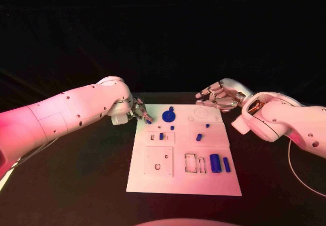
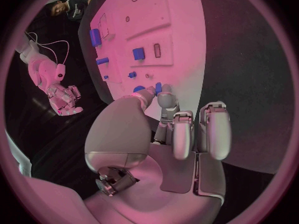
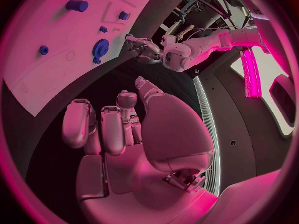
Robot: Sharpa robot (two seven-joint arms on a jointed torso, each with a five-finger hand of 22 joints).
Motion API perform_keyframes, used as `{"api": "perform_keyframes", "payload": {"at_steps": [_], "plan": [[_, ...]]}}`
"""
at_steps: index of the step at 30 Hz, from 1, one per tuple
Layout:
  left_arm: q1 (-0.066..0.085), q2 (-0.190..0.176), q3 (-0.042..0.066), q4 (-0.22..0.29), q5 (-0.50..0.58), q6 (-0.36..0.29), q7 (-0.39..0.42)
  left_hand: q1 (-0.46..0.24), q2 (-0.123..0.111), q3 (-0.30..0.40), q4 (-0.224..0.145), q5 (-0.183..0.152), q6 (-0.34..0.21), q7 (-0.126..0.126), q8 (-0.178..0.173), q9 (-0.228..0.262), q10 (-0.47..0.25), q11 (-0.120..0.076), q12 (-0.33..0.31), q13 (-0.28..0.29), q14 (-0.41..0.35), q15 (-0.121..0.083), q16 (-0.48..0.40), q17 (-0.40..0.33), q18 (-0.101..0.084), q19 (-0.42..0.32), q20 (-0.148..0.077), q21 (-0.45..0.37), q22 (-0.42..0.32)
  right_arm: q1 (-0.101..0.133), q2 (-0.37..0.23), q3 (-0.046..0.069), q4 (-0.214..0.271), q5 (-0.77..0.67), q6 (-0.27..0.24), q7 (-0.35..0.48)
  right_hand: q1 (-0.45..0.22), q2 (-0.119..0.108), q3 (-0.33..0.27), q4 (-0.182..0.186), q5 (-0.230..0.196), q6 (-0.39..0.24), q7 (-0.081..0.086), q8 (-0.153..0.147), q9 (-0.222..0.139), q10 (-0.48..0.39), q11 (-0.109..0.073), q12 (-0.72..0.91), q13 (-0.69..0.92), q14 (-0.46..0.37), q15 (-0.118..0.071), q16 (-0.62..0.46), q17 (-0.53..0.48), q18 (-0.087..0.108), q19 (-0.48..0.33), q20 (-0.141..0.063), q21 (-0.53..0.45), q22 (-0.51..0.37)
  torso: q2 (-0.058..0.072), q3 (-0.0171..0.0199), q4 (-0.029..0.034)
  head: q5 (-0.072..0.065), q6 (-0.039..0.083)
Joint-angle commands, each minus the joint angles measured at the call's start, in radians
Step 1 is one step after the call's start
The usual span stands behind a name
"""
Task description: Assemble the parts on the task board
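- Where the left hand (image 1: 138, 112) meets the left edge of the task board (image 1: 183, 183), a small blue part (image 1: 147, 121) is pinched at its fingers (image 2: 166, 98); which way the part's long axis runs cannot be told.
- The right hand (image 1: 218, 96) is held over the tabletop (image 1: 81, 188) just beyond the board's far right corner, fingers curled in, grasping nothing.
- A large blue cylinder (image 1: 215, 163) and a thinner blue peg (image 1: 226, 164) lie side by side near the board's right edge, long axes running from the near edge to the far edge.
- A round blue disc (image 1: 168, 114) lies at the far end.
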Motion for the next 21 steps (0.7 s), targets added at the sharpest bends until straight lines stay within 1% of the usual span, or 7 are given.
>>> {"api": "perform_keyframes", "payload": {"at_steps": [1, 4, 10, 13, 15, 16, 21], "plan": [[-0.011, -0.031, -0.001, 0.061, 0.046, -0.099, 0.017, -0.016, -0.001, 0.154, -0.143, -0.001, -0.004, -0.005, 0.005, 0.002, 0.007, 0.001, 0.008, 0.002, 0.107, -0.003, 0.003, 0.263, -0.006, 0.07, -0.003, 0.004, 0.185, -0.001, 0.0, -0.001, 0.0, -0.002, 0.021, -0.001, 0.001, 0.009, -0.008, 0.0, 0.004, 0.002, -0.003, -0.001, 0.001, -0.005, -0.004, -0.001, 0.001, 0.039, 0.002, -0.006, -0.001, 0.02, -0.004, -0.003, -0.003, -0.001, -0.001, -0.0003, 0.0004, 0.002, -0.001], [-0.028, -0.065, -0.001, 0.122, 0.013, -0.137, 0.026, -0.028, -0.006, 0.172, -0.149, -0.002, -0.003, -0.006, 0.009, 0.004, 0.011, 0.0, 0.013, 0.006, 0.107, -0.004, 0.003, 0.263, -0.007, 0.072, -0.004, 0.006, 0.188, -0.002, -0.001, -0.001, 0.0, -0.001, 0.023, -0.003, 0.001, 0.009, -0.008, 0.0, 0.004, 0.002, -0.003, -0.001, 0.001, -0.005, -0.004, -0.001, 0.001, 0.039, 0.002, -0.006, -0.001, 0.02, -0.004, -0.003, -0.003, -0.001, -0.002, 0.0004, 0.0013, 0.003, 0.0], [-0.062, -0.105, -0.002, 0.196, -0.052, -0.194, 0.048, -0.039, -0.013, 0.192, -0.158, -0.002, -0.001, -0.008, 0.013, 0.005, 0.017, -0.001, 0.019, 0.013, 0.107, -0.005, 0.003, 0.263, -0.008, 0.074, -0.004, 0.012, 0.193, -0.002, -0.001, -0.003, 0.0, -0.001, 0.027, -0.005, 0.001, 0.009, -0.008, 0.0, 0.004, 0.002, -0.003, -0.001, 0.001, -0.005, -0.004, -0.001, 0.001, 0.039, 0.002, -0.006, -0.001, 0.02, -0.004, -0.003, -0.003, -0.001, -0.004, -0.0006, 0.0042, 0.003, -0.002], [-0.081, -0.117, -0.002, 0.22, -0.083, -0.205, 0.055, -0.044, -0.016, 0.2, -0.161, -0.002, 0.0, -0.008, 0.015, 0.005, 0.02, -0.002, 0.022, 0.015, 0.107, -0.005, 0.003, 0.263, -0.009, 0.074, -0.005, 0.012, 0.194, -0.003, -0.001, -0.003, 0.0, -0.001, 0.03, -0.005, 0.001, 0.009, -0.008, 0.0, 0.004, 0.002, -0.003, -0.001, 0.001, -0.005, -0.004, -0.001, 0.001, 0.039, 0.002, -0.006, -0.001, 0.02, -0.004, -0.003, -0.003, -0.001, -0.002, -0.0014, 0.0021, 0.005, -0.003], [-0.09, -0.12, -0.003, 0.225, -0.094, -0.203, 0.056, -0.045, -0.017, 0.203, -0.163, -0.002, 0.0, -0.008, 0.015, 0.005, 0.02, -0.002, 0.022, 0.015, 0.107, -0.005, 0.003, 0.263, -0.009, 0.074, -0.005, 0.012, 0.194, -0.003, -0.001, -0.004, 0.0, 0.0, 0.031, -0.006, 0.001, 0.009, -0.008, 0.0, 0.004, 0.002, -0.003, -0.001, 0.001, -0.005, -0.004, -0.001, 0.001, 0.039, 0.002, -0.006, -0.001, 0.02, -0.004, -0.003, -0.003, -0.001, -0.002, -0.001, 0.0017, 0.007, -0.002], [-0.093, -0.121, -0.004, 0.227, -0.099, -0.201, 0.056, -0.046, -0.017, 0.203, -0.163, -0.002, 0.0, -0.008, 0.015, 0.005, 0.02, -0.002, 0.022, 0.015, 0.107, -0.005, 0.003, 0.263, -0.009, 0.074, -0.005, 0.012, 0.194, -0.003, -0.001, -0.004, 0.0, 0.0, 0.031, -0.006, 0.001, 0.009, -0.008, 0.0, 0.004, 0.002, -0.003, -0.001, 0.001, -0.005, -0.004, -0.001, 0.001, 0.039, 0.002, -0.006, -0.001, 0.02, -0.004, -0.003, -0.003, -0.001, -0.002, -0.0003, 0.0012, 0.008, -0.002], [-0.106, -0.123, -0.01, 0.237, -0.118, -0.19, 0.056, -0.048, -0.019, 0.207, -0.165, -0.002, 0.001, -0.009, 0.016, 0.005, 0.021, -0.002, 0.023, 0.016, 0.107, -0.006, 0.003, 0.263, -0.009, 0.075, -0.005, 0.013, 0.195, -0.003, -0.001, -0.004, 0.0, 0.0, 0.033, -0.006, 0.001, 0.009, -0.008, 0.0, 0.004, 0.002, -0.003, -0.001, 0.001, -0.005, -0.004, -0.001, 0.001, 0.039, 0.002, -0.006, -0.001, 0.02, -0.004, -0.003, -0.003, -0.001, -0.001, -0.0006, 0.0, 0.007, -0.003]]}}
